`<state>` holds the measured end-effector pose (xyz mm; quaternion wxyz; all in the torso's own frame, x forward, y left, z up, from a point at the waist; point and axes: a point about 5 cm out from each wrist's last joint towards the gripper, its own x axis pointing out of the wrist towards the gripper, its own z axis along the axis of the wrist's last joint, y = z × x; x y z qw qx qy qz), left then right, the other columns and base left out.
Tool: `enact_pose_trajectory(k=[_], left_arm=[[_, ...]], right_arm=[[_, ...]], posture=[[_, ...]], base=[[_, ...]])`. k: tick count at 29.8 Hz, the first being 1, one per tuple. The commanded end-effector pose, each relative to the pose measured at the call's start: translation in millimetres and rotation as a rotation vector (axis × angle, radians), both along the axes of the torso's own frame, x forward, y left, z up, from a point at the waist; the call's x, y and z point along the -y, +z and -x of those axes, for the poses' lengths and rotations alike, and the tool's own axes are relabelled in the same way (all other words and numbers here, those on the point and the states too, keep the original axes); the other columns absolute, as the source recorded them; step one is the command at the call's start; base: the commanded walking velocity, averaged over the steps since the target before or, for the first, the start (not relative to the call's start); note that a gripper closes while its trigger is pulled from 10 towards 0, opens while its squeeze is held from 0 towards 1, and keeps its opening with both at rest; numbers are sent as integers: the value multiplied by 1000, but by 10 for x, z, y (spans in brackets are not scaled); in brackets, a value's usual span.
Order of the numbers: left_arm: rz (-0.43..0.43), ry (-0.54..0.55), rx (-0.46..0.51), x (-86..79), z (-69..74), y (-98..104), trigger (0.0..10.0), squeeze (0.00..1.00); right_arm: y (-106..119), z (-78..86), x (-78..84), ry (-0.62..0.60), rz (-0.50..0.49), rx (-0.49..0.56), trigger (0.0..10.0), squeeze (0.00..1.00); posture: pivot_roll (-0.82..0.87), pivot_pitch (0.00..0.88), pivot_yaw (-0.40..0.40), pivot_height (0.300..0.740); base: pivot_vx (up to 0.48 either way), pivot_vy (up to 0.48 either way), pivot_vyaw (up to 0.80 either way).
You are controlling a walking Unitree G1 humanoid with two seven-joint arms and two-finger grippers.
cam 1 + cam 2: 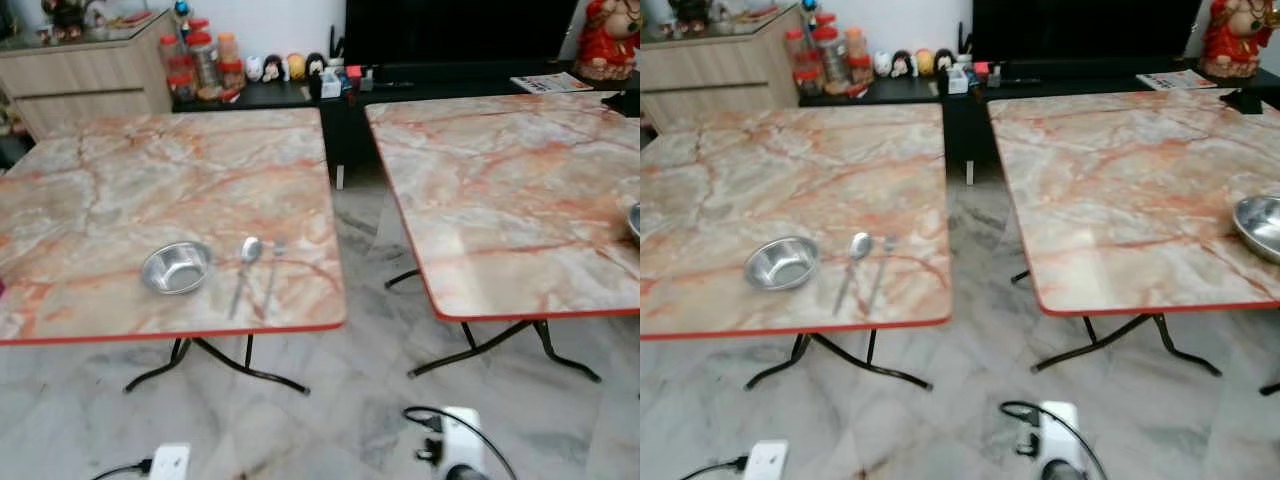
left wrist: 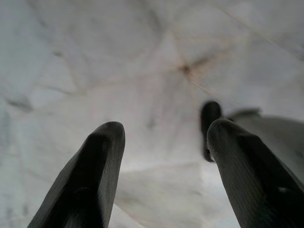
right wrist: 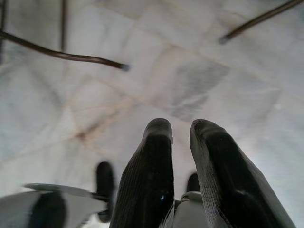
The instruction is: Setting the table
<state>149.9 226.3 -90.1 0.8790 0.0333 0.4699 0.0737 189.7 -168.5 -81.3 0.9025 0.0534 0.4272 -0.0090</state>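
One bowl [image 1: 176, 267] lies far from hanging jaws

Bowl [image 1: 176, 267] left of spoon [image 1: 246, 270] and fork [image 1: 273, 272] on left table [image 1: 120, 190]

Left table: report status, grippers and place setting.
Left gripper open, right gripper nearly closed, both empty over floor. Left table holds bowl, spoon, fork. Cable on own arm.

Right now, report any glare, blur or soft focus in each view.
Left eye view: soft overall, pale glare on the right table. Right eye view: the same, bowl legible. Left wrist view: left gripper fingers fairly sharp, floor soft. Right wrist view: right gripper fingers fairly sharp, floor hazy.
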Motion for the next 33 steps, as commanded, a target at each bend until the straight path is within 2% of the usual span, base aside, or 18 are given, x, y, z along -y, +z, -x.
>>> enact_pose_trajectory(k=[1,6,9,13,16,17,18,19,21,22,23,24,26,27,29,32,33], left_arm=[[16,13,13,57,-44,5,10000,0],[25,38,30,71,-74,15,10000,0],[26,42,51,86,-105,28,10000,0],[29,26,118,116,-235,91,10000,0],[23,25,252,138,-472,236,10000,0],[21,27,364,153,-630,362,10000,0],[23,30,429,160,-711,439,10000,0],[21,32,534,174,-828,571,10000,0],[20,32,552,178,-846,595,10000,0],[10,30,600,182,-880,657,10000,0],[-7,25,710,205,-940,813,10000,0],[-10,20,766,222,-961,895,10000,0],[-8,16,803,238,-972,954,10000,0],[-11,7,903,282,-973,1139,10000,0],[-29,12,990,307,-948,1341,10000,0],[-43,17,1031,310,-921,1449,10000,0],[-53,21,1067,311,-886,1551,10000,0]], right_arm=[[10,3,127,-22,24,-1,10000,0],[11,-1,136,-23,25,-4,10000,0],[14,-5,132,-29,20,-2,10000,0],[14,-6,129,-29,17,-1,10000,0],[15,-7,137,-33,16,0,10000,0],[15,-5,143,-34,17,-1,10000,0],[15,-4,146,-35,18,-1,10000,0],[15,-3,152,-37,18,-1,10000,0],[15,-3,153,-37,18,-1,10000,0],[14,-2,153,-36,19,-2,10000,0],[15,-3,154,-33,20,-2,10000,0],[16,-5,154,-32,20,-2,10000,0],[16,-6,154,-30,19,-2,10000,0],[19,-13,148,-27,19,-2,10000,0],[22,-21,141,-22,19,-1,10000,0],[24,-26,137,-20,18,0,10000,0],[25,-29,134,-18,17,1,10000,0]], posture=[[29,0,19,740],[41,0,7,740],[39,0,7,740],[39,0,8,740],[45,0,6,740],[49,0,6,740],[51,0,4,740],[58,0,1,740],[58,0,1,740],[63,0,0,740],[73,0,-6,740],[76,0,-8,740],[79,0,-9,740],[89,0,-11,740],[91,0,-11,740],[99,0,-12,740],[101,0,-12,740]], base=[[0,480,0],[0,423,0],[0,0,0],[0,0,0],[0,0,0],[0,0,0],[0,0,0],[0,0,0],[0,0,0],[0,0,0],[0,0,0],[0,0,0],[0,0,0],[0,0,0],[0,0,0],[0,0,0],[0,0,0]])
